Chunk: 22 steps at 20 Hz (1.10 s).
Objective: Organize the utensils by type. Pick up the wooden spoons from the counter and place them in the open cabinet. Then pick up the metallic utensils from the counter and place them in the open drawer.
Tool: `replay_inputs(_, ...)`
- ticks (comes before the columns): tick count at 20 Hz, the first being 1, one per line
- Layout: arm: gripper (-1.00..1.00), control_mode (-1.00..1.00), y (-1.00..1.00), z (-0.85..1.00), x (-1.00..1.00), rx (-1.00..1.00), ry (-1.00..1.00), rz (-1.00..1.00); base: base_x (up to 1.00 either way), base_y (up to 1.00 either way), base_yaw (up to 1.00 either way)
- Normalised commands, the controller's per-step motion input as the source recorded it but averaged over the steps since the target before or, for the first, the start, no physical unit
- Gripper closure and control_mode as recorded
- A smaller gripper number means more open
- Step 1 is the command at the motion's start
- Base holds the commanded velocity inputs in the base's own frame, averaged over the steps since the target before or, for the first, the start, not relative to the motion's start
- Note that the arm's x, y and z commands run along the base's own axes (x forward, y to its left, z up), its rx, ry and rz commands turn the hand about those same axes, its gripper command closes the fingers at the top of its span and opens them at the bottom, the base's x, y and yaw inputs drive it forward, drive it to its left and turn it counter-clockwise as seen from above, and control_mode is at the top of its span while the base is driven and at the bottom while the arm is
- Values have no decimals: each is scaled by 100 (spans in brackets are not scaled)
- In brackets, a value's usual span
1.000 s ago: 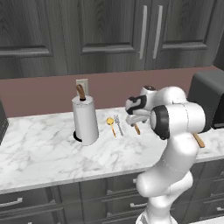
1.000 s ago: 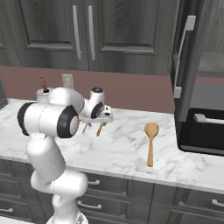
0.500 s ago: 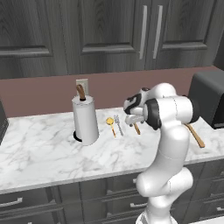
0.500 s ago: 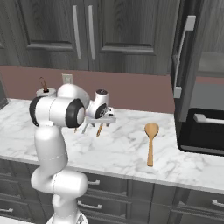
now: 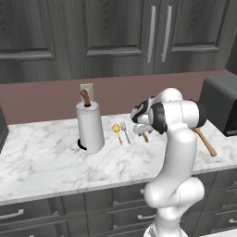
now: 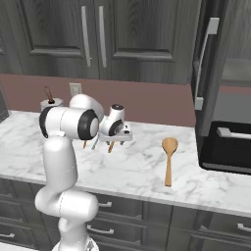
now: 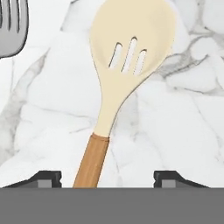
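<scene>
**Gripper low over the slotted spoon, handle between the tips**

My gripper (image 7: 107,179) is down close to the bench (image 7: 183,113), pointing almost straight at the marble. In the hand view the two dark fingertips (image 7: 41,178) stand well apart, one on each side of the orange-brown handle of the cream-bowled wooden spoon (image 7: 127,65). Neither tip touches the handle, so I read the gripper as wide and holding nothing. The handle runs between the tips a little off-centre, nearer the one on the left of that view. I judge this is the line-up for a pinch across the handle, the narrowest part and the easiest to close on.

The spoon lies flat on the bench, slotted bowl away from the hand. Just beside the bowl, at the corner of the hand view, are the tines of the silver fork (image 7: 11,28). It is close enough that a skewed close could nudge it.

Further out, the gold spoon (image 5: 116,131) lies next to the fork, then the paper-towel roll (image 5: 90,126). The brown wooden spoon (image 6: 169,159) lies well apart on the other side, towards the dark appliance (image 6: 226,147).

Containers: the wall cabinet doors (image 5: 152,34) above the bench look shut, except one at the far right, which stands open. I cannot make out an open drawer here, so nothing seems put away yet.
</scene>
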Motion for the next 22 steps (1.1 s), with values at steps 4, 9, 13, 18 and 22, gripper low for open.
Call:
replay_inputs(4,100,-100,0,-45,0,0,0,0,0,0,0)
replay_inputs(9,100,-100,0,-44,0,0,1,0,0,0,0)
replay_inputs(13,100,-100,3,-36,0,0,2,0,0,0,0)
replay_inputs(18,100,-100,25,-27,0,0,5,0,0,0,0)
replay_inputs(22,100,-100,36,-3,-3,0,0,0,0,0,0)
